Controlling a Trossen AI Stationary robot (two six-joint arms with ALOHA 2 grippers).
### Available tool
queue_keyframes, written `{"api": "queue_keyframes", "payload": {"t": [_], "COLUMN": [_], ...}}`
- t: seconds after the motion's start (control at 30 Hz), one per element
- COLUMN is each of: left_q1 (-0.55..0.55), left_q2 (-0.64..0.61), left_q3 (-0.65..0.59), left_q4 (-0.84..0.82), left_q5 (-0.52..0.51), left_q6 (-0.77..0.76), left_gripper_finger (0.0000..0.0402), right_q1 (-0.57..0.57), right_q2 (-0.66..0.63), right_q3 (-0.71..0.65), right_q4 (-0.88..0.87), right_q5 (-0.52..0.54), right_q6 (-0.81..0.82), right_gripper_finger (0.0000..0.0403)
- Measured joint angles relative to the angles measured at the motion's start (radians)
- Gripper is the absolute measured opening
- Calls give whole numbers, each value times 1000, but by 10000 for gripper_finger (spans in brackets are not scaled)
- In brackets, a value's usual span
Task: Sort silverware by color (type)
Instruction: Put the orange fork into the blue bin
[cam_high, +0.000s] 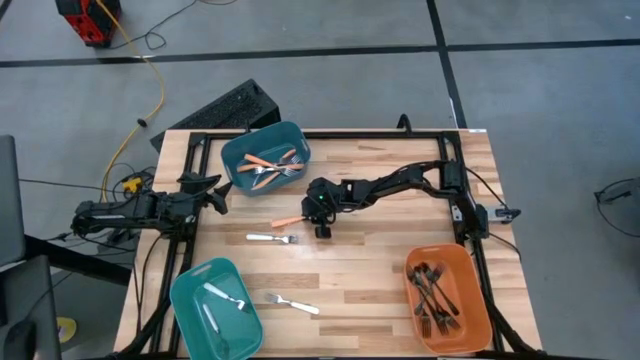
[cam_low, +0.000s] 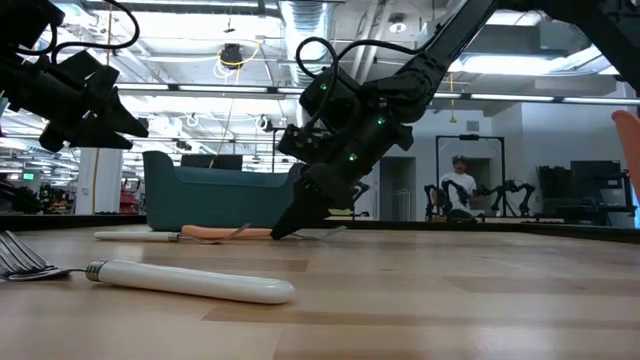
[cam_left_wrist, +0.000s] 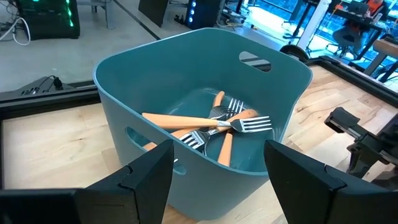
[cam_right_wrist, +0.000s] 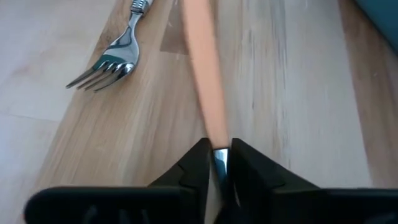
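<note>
The right claw (cam_high: 322, 230) is down at the middle of the pale wooden slatted desk (cam_high: 380, 270), its fingers pinched narrowly on the neck of an orange-handled fork with silver tines (cam_high: 288, 221). In the right wrist view the peach-coloured handle (cam_right_wrist: 202, 74) runs straight out from between the two dark fingertips, with bright metal visible at the pinch. The fork lies flat on the desk, not yet raised. Gripping at the neck appears intended to give a firm hold for lifting.

The likely destination is the teal plastic bin at the far edge (cam_high: 262, 148), which holds several matching orange-handled forks (cam_left_wrist: 205, 121).

The left claw (cam_left_wrist: 217, 174) hangs with fingers wide beside that bin, at the desk's left edge, and holds nothing.

Other stock is grouped by kind:
- An orange plastic bin at the near right corner (cam_high: 475, 320) holds the all-black forks (cam_high: 434, 290).
- A second teal bin at the near left corner (cam_high: 190, 300) holds two silver-white pieces of silverware.
- Two silver-white forks remain loose on the desk, one just beside the pinched fork (cam_high: 271, 238) and one toward the near edge (cam_high: 292, 303).
</note>
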Motion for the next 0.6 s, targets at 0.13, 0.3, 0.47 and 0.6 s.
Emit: {"api": "queue_keyframes", "payload": {"t": [0.13,0.3,0.47,0.6], "left_q1": [0,0,0,0], "left_q2": [0,0,0,0], "left_q3": [0,0,0,0], "left_q4": [0,0,0,0], "left_q5": [0,0,0,0], "left_q6": [-21,-31,-31,-31], "left_gripper_finger": [235,235,235,235], "right_q1": [0,4,9,9], "right_q2": [0,-5,-6,-6], "right_q3": [-1,-2,-3,6], "right_q4": [4,18,40,34], "right_q5": [2,5,9,9], "right_q6": [21,42,69,72], "right_gripper_finger": [65,52,51,51]}}
